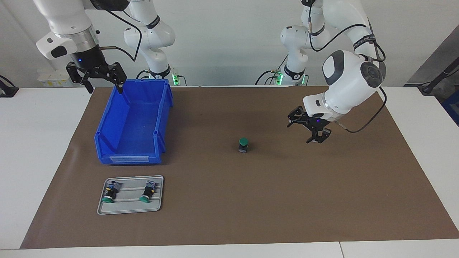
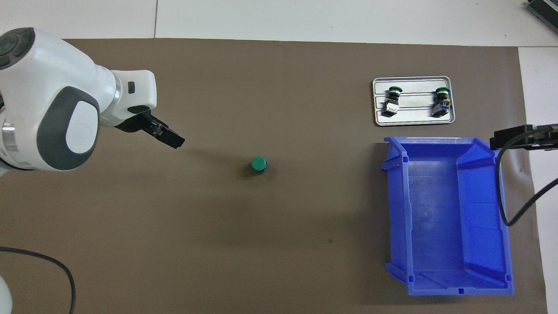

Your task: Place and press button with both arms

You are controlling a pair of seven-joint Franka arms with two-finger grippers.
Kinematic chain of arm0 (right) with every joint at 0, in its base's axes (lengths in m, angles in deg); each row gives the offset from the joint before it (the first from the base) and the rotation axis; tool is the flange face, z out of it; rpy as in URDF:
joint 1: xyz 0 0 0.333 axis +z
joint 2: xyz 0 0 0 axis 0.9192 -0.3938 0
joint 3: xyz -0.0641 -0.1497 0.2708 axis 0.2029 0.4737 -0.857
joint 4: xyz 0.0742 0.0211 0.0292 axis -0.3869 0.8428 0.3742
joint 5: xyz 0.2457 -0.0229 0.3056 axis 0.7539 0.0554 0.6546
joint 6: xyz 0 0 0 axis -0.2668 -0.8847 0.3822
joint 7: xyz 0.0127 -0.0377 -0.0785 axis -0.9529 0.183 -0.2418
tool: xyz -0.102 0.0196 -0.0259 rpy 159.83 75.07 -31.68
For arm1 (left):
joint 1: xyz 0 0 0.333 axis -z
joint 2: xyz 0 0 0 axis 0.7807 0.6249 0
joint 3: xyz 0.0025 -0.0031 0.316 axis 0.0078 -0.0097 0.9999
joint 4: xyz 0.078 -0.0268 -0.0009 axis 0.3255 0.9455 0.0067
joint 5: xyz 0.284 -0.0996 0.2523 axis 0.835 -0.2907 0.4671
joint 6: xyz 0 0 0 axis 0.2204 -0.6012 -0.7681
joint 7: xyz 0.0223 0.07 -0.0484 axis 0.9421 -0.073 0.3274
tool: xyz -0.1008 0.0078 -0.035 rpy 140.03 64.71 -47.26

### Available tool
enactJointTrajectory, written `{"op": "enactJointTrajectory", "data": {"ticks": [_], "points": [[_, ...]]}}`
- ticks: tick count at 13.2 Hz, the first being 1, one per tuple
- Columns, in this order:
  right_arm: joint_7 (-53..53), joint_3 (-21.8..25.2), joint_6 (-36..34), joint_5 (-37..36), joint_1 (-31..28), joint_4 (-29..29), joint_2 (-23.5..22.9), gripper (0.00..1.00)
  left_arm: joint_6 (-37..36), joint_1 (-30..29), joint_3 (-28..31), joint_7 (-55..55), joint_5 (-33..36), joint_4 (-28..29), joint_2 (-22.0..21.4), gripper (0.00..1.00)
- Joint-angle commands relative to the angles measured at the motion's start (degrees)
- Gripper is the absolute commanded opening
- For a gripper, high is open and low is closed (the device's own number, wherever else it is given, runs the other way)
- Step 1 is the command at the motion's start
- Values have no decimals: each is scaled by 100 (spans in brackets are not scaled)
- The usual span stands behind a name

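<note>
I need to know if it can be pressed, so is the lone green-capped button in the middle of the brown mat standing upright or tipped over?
Upright: the black-bodied button shows its round green cap on top.

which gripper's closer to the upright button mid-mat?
Left. The left gripper hangs open beside the button, toward the left arm's end. The right gripper, open, is up over the blue bin's rim.

Table: a white table (image 1: pixel 43 150) carried a brown mat (image 1: pixel 251 200).
On the mat: an upright green-capped button (image 1: pixel 243 144), a blue bin (image 1: pixel 134 123), and a grey tray (image 1: pixel 131 195) farther out.
</note>
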Motion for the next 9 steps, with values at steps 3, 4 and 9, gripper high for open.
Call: {"op": "enactJointTrajectory", "data": {"ticks": [3, 4, 9], "points": [[-169, 1, 41, 129, -32, 126, 121, 100, 323, 480, 94, 899, 446, 70, -113, 100], [-169, 1, 41, 129, -32, 126, 121, 100, 332, 489, 94, 907, 446, 70, -113, 100], [-169, 1, 41, 129, -32, 126, 121, 100, 594, 997, 23, 1897, 429, 158, -140, 88]]}}
